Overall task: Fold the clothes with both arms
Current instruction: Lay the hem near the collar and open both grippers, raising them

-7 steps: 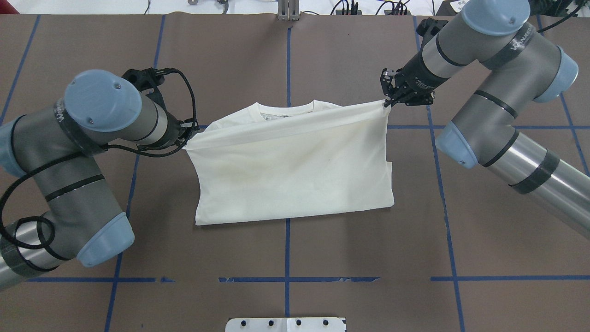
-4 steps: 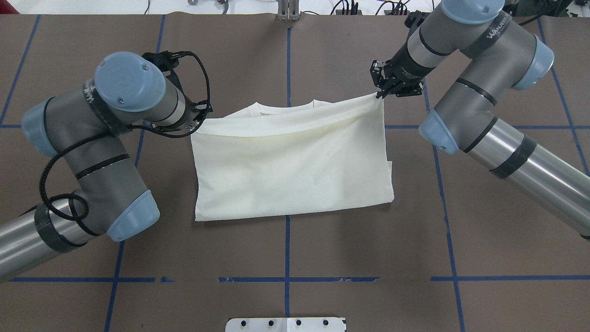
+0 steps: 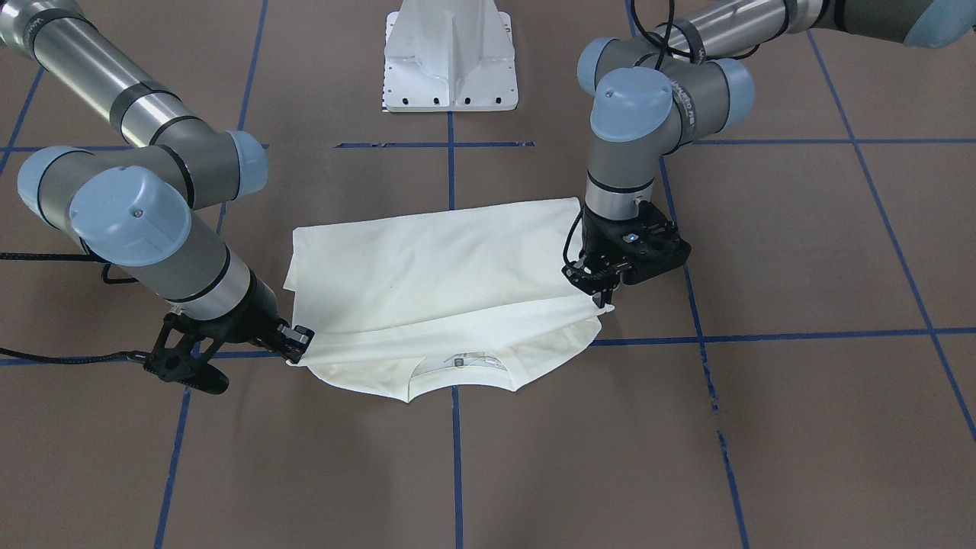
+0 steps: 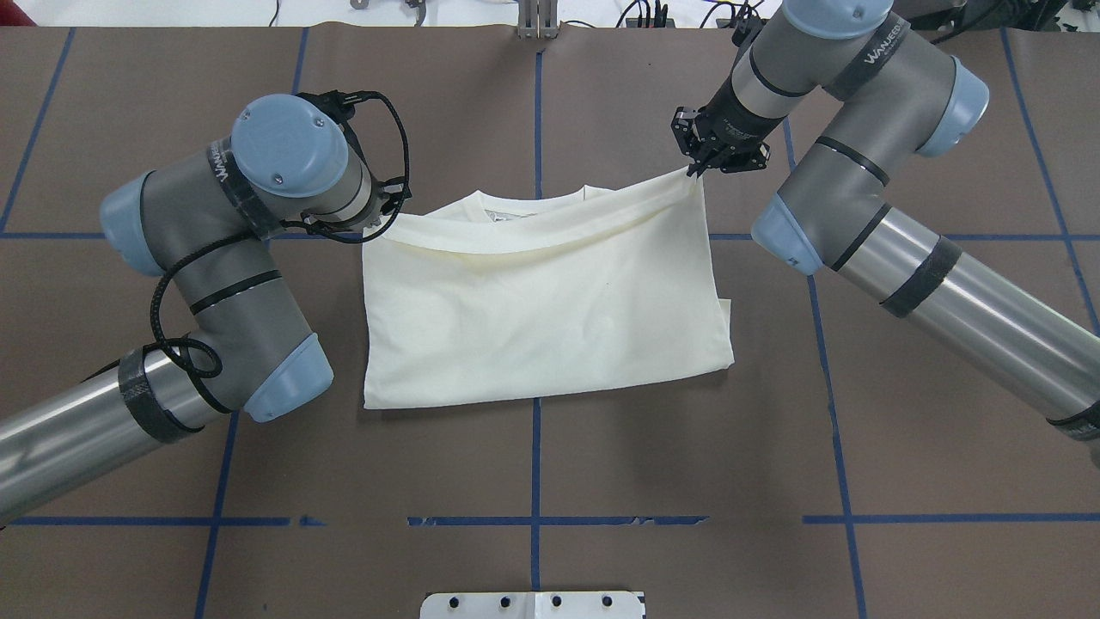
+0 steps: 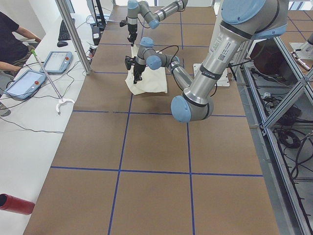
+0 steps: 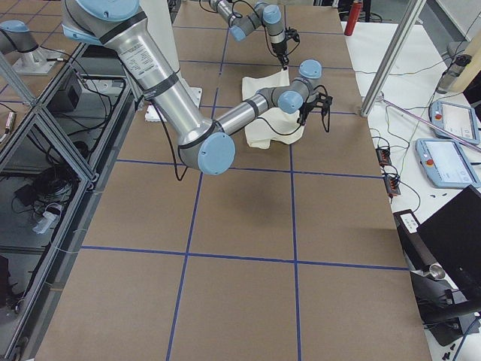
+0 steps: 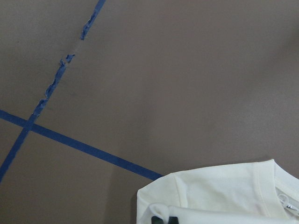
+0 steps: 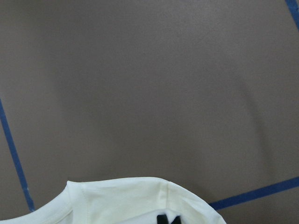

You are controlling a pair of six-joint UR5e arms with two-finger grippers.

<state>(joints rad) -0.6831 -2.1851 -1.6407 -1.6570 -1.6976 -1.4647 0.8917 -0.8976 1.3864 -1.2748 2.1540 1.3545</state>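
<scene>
Cream T-shirt (image 4: 541, 309) sits dead centre on the brown bench (image 4: 687, 447), plain side up, folded into a rough rectangle. I'm going by the overhead view for directions. My left gripper (image 3: 604, 296) is pinching the top layer's corner at about 10 o'clock of the shirt. The right gripper (image 4: 694, 169) is pinching the other corner at about 1 o'clock. The edge strung between them sags a bit in the middle. The collar (image 4: 533, 199) pokes out past that edge at 12 o'clock. The 6 o'clock edge lies flat on the bench, with a blue tape line (image 4: 535, 464) running out from under it. The white robot base (image 4: 533, 604) is way down at 6 o'clock, well apart from the shirt.
</scene>
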